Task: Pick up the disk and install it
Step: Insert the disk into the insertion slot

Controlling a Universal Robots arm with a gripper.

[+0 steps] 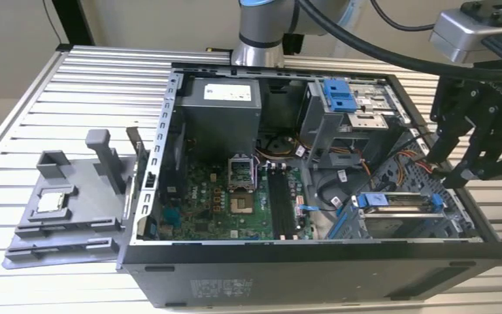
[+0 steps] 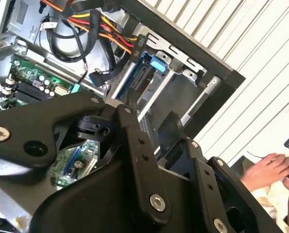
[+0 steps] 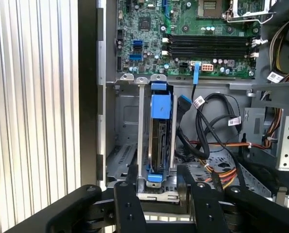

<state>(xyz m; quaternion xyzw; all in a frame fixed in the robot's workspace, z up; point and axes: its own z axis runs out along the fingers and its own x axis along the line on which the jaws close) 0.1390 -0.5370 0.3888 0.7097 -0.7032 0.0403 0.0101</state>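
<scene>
**Position.** The disk (image 3: 156,141) sits in the drive bay (image 3: 127,116) at the lower corner of the open computer case (image 1: 321,268), which lies on the slatted desk (image 1: 85,72). In the exterior view, the hand (image 1: 456,167) hangs just beyond the bay's end on the exterior view's right, above the disk (image 1: 404,204) and apart from it. The hand's fingers are spread wide and hold nothing. In the first wrist view they (image 3: 129,204) flank the disk's near end.

**Orientation.** The disk stands on edge. Its long axis runs along the bay, from the hand (image 3: 161,194) toward the motherboard (image 3: 193,34), with the blue tab end nearest the motherboard.

**Markings.** The grey power supply box (image 1: 220,108) carries a white sticker. The cables (image 3: 217,121) carry small white printed tags.
</scene>
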